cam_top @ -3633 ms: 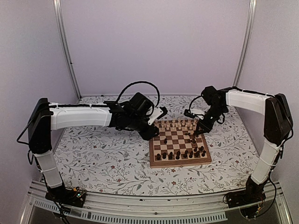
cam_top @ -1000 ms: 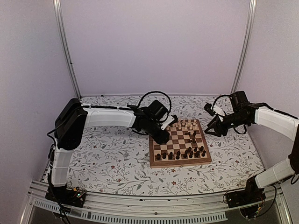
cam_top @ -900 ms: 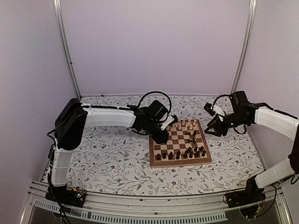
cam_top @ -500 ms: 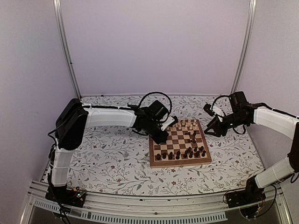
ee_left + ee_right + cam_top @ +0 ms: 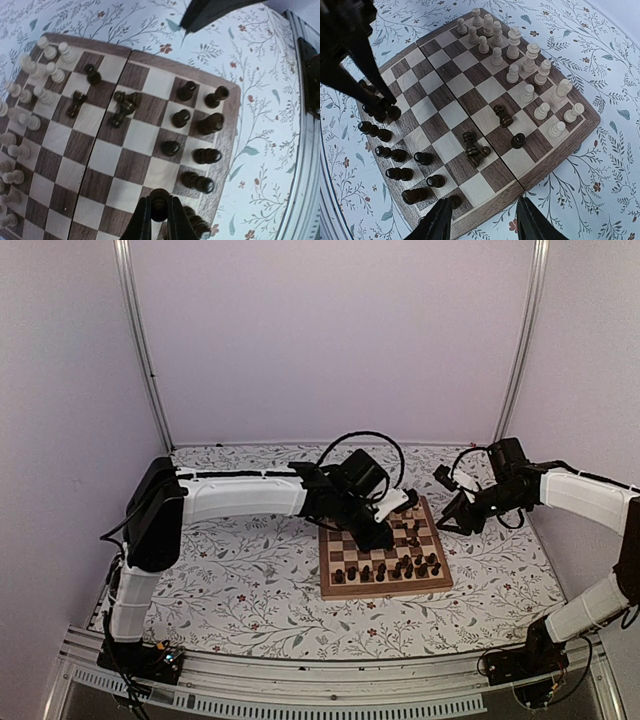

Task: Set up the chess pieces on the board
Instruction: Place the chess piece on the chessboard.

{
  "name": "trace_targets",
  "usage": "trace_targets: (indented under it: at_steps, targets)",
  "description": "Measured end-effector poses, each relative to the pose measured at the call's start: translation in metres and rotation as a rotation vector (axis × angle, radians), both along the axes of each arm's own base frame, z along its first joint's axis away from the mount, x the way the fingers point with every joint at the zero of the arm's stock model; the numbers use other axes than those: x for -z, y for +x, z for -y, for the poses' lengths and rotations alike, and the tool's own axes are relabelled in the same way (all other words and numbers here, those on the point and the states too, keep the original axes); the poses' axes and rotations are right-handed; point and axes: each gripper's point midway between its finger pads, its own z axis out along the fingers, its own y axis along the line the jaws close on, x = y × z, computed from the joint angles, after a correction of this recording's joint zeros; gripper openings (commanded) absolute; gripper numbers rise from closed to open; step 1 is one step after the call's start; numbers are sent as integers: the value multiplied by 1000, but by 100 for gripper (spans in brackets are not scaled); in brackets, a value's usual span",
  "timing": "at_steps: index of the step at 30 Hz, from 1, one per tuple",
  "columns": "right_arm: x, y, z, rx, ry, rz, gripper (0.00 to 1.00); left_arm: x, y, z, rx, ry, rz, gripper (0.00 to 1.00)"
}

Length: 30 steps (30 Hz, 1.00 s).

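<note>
The board [image 5: 385,586] lies right of the table's middle. Pale chess pieces [image 5: 530,75] crowd its far side, and dark chess pieces [image 5: 388,568] stand along its near side. Two dark pieces [image 5: 475,147] lie tipped over mid-board, and two more stand close by. My left gripper [image 5: 383,538] reaches over the board's left half. It is shut on a small dark piece [image 5: 159,206], just above the dark rows. My right gripper [image 5: 447,515] hovers open and empty off the board's right edge; in its wrist view its fingers [image 5: 437,222] frame the board's border [image 5: 540,170].
A floral cloth [image 5: 240,580] covers the table around the board. The left arm's forearm [image 5: 250,498] stretches across the table's left half toward the board. Walls and metal posts [image 5: 140,350] enclose the back and sides.
The left arm has swung right, from the board's left edge to over its left half. Its jaws have shut on a dark piece. The right arm has risen a little, moved off the board and opened its jaws.
</note>
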Motion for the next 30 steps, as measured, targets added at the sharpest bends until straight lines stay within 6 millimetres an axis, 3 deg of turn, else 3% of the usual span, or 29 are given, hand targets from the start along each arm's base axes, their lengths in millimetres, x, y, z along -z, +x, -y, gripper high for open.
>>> trace_targets:
  at_steps: [5, 16, 24, 30]
  targets:
    - [2, 1, 1, 4, -8, -1, 47, -7, -15, 18, 63, -26, -3, 8]
    - [8, 1, 2, 7, -17, -18, 47, 35, -24, 9, 83, 67, -87, 8]
    - [8, 1, 2, 6, -17, -18, 47, 25, -18, 18, 79, 46, -67, 9]
    - [9, 1, 2, 5, -18, -22, 48, 30, -12, 23, 70, 52, -56, 10]
